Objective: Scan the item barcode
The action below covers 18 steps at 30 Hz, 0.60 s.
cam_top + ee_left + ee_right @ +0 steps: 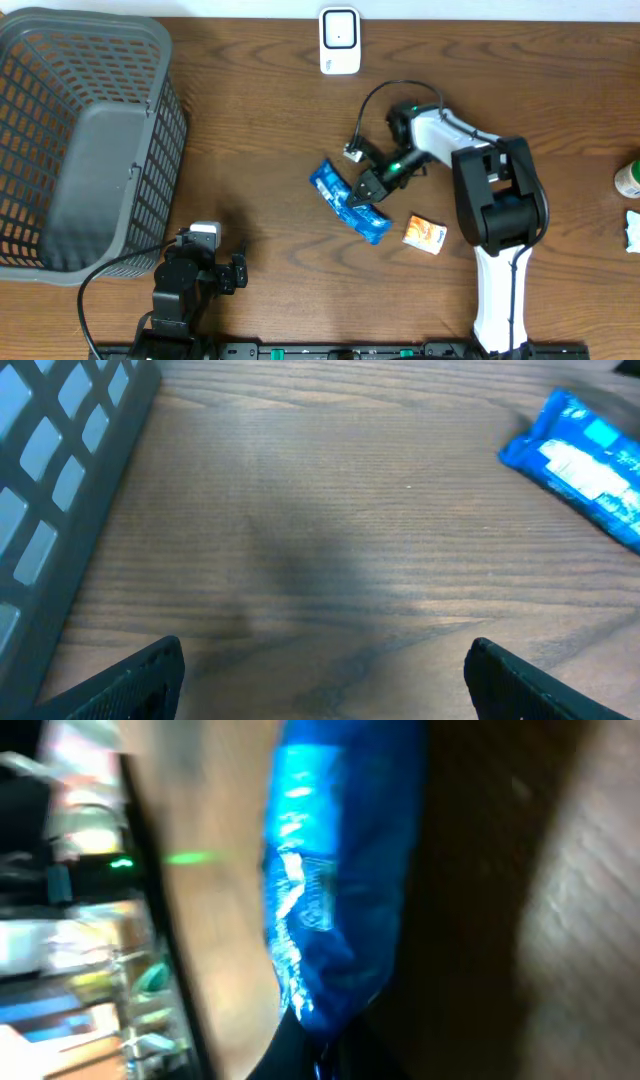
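A blue packet (330,186) lies slantwise in the middle of the wooden table. My right gripper (360,192) has come in from the right and is shut on its middle. In the right wrist view the blue packet (330,870) fills the centre, blurred, and its lower end is pinched in my right gripper (320,1042). A white scanner (339,40) stands at the table's far edge. My left gripper (205,238) sits near the front left and is open, with nothing between its fingers (140,680). The blue packet (590,465) shows far off to its upper right.
A large grey basket (80,130) takes up the left side, and its wall (50,490) is close on my left gripper's left. A small orange packet (425,233) lies right of the blue one. A green-capped bottle (630,178) stands at the right edge.
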Tool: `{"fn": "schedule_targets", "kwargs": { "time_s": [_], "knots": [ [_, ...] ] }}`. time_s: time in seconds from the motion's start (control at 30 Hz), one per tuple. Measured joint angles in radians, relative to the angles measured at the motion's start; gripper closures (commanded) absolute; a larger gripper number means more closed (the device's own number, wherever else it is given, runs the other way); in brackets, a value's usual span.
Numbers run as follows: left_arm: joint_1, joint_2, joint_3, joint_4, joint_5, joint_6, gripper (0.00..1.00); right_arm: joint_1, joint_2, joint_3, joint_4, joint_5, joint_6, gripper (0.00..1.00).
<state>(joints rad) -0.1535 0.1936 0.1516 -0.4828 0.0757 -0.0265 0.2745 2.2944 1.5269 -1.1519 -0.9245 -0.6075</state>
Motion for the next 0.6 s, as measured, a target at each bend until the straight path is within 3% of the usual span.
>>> {"fn": "schedule_targets", "kwargs": {
  "time_s": [0.27,0.43,0.6],
  "knots": [
    [0.000,0.000,0.000,0.000,0.000,0.000,0.10,-0.103,0.005,0.163,-0.357,-0.185,-0.290,0.99],
    [0.000,0.000,0.000,0.000,0.000,0.000,0.10,-0.116,0.005,0.172,-0.403,-0.210,-0.412,0.98],
    [0.000,0.000,0.000,0.000,0.000,0.000,0.10,-0.122,0.005,0.278,-0.406,-0.191,-0.429,0.98]
  ]
}}
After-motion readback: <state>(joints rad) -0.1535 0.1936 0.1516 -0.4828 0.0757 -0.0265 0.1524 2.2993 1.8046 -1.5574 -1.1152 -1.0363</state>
